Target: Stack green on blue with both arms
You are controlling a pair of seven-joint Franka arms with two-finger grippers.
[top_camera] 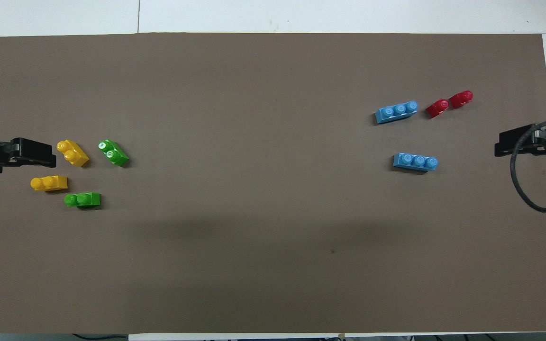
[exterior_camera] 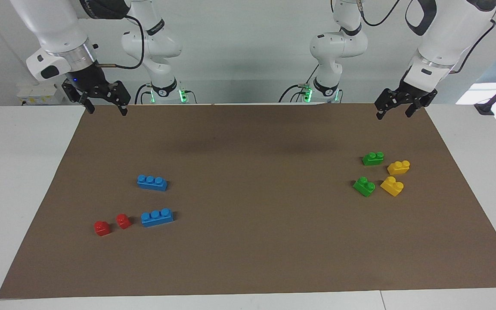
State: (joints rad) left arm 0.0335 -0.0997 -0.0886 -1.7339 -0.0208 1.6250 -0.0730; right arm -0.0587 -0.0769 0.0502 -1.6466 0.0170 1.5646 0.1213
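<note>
Both grippers hung with fingers spread wide and nothing between them: the left gripper (exterior_camera: 396, 110) over the mat (exterior_camera: 248, 258) edge by the left arm's end, the right gripper (exterior_camera: 103, 103) likewise at its own end. Two greens (exterior_camera: 373, 158) (exterior_camera: 364, 186) lay beside two yellows (exterior_camera: 398, 167); two blues (exterior_camera: 152, 182) (exterior_camera: 157, 217) sat near two reds (exterior_camera: 123, 221). No writing was legible.

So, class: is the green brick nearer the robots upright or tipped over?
Upright. The green brick sits flat on the mat, both studs pointing up.
</note>
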